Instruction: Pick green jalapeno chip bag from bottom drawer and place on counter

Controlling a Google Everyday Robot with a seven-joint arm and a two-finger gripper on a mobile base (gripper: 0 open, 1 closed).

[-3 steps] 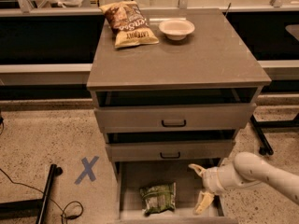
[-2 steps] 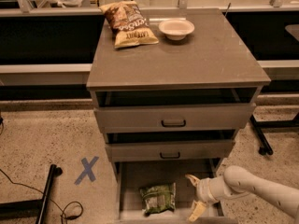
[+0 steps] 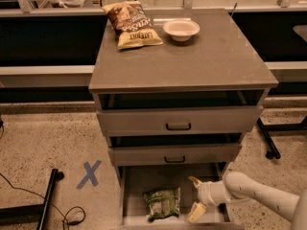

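The green jalapeno chip bag [image 3: 162, 202] lies flat in the open bottom drawer [image 3: 136, 181], left of middle near its front. My gripper [image 3: 196, 198] hangs low inside the drawer, just right of the bag and apart from it. Its two cream fingers are spread wide, one toward the back, one toward the front, with nothing between them. My white arm [image 3: 261, 195] comes in from the lower right. The counter [image 3: 211, 56] is the grey-brown top of the cabinet.
A brown-and-tan chip bag [image 3: 133, 24] and a white bowl [image 3: 181, 29] sit at the back of the counter. The two upper drawers [image 3: 178, 120] stand slightly open. A blue X [image 3: 89, 174] marks the floor on the left, with a black stand leg [image 3: 48, 200] and cable.
My gripper has moved left and down into the bottom drawer, closer to the green bag. The bag has not moved.
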